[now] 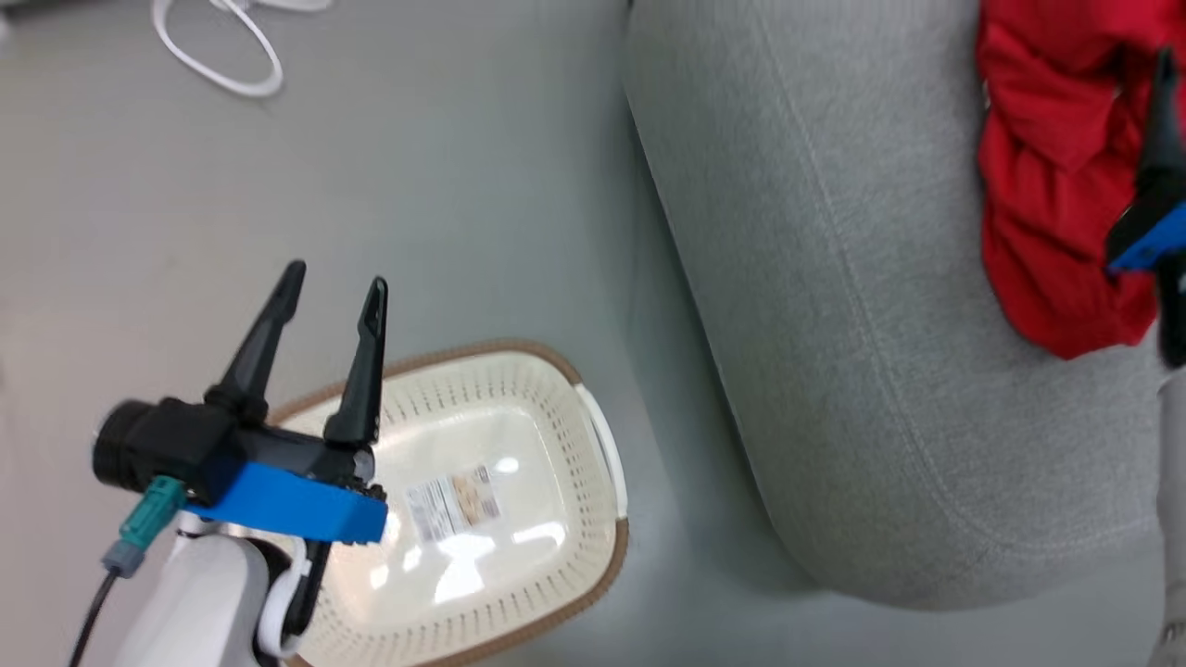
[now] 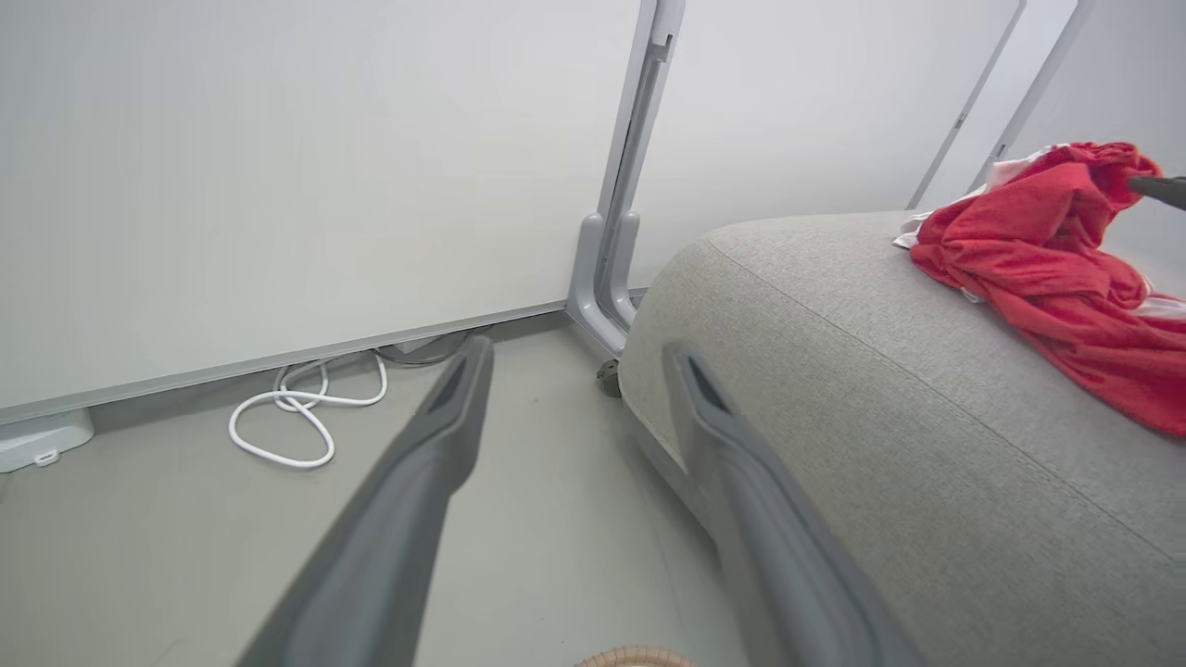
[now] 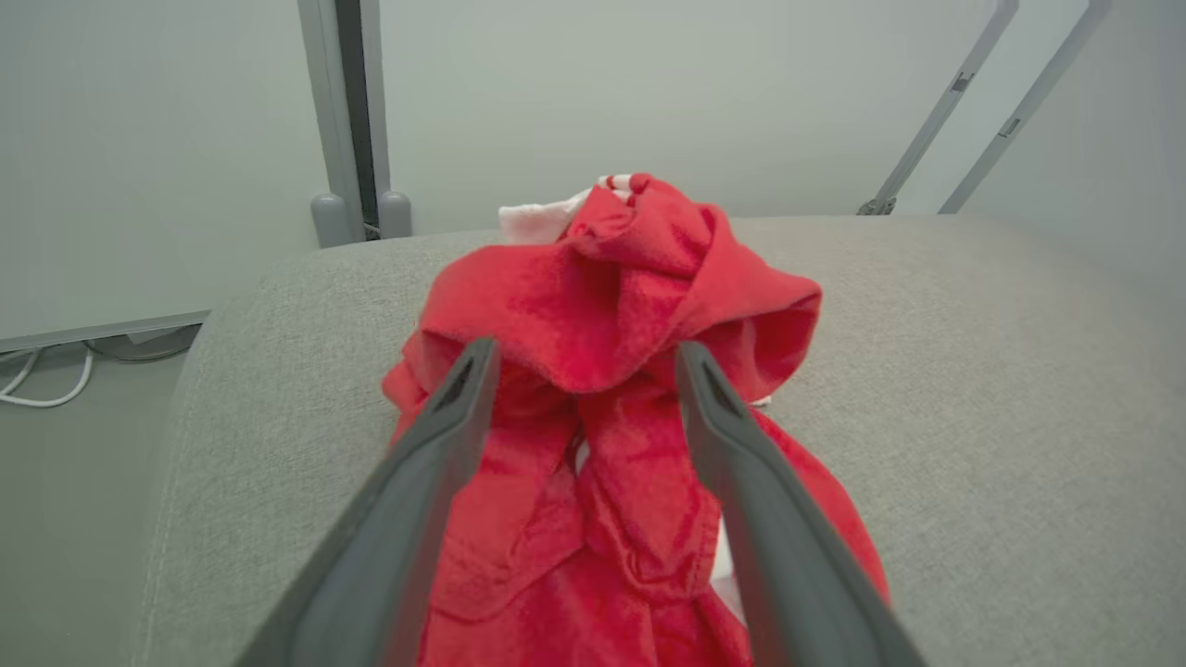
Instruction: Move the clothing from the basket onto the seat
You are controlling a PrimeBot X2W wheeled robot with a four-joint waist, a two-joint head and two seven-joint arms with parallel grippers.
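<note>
The red clothing lies heaped on the light-grey seat, with white trim showing at its far end. My right gripper hovers low over the heap, open, its fingers apart with folds of the fabric between them. One of those dark fingers shows at the head view's right edge. The cream basket stands on the floor left of the seat, holding nothing but a label on its bottom. My left gripper hangs open above the basket's left side, gripping nothing.
A white cable lies looped on the floor by the wall, seen too as a cable from the left wrist. A grey partition post stands behind the seat's corner. Grey floor separates basket and seat.
</note>
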